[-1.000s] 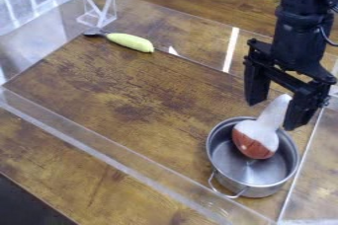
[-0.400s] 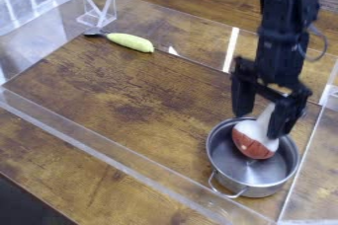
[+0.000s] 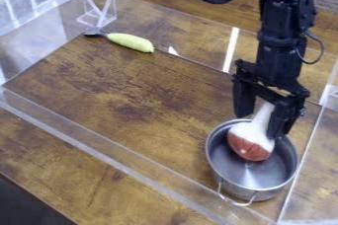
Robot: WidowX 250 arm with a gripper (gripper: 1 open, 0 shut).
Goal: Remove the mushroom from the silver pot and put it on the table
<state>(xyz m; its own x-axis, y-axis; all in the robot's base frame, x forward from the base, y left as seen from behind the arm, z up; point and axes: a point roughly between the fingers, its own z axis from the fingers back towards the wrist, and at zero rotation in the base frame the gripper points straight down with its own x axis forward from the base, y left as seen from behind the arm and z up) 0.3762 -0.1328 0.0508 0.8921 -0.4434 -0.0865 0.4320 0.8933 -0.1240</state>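
Two gripper point(image 3: 268, 119) fingers spread wide — astride the mushroom point(image 3: 258, 136) stem in the silver pot point(image 3: 251, 175).

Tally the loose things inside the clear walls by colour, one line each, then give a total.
Reddish-brown and cream: 1, the mushroom
Silver: 1, the pot
Yellow-green: 1, the banana-shaped thing
Total: 3
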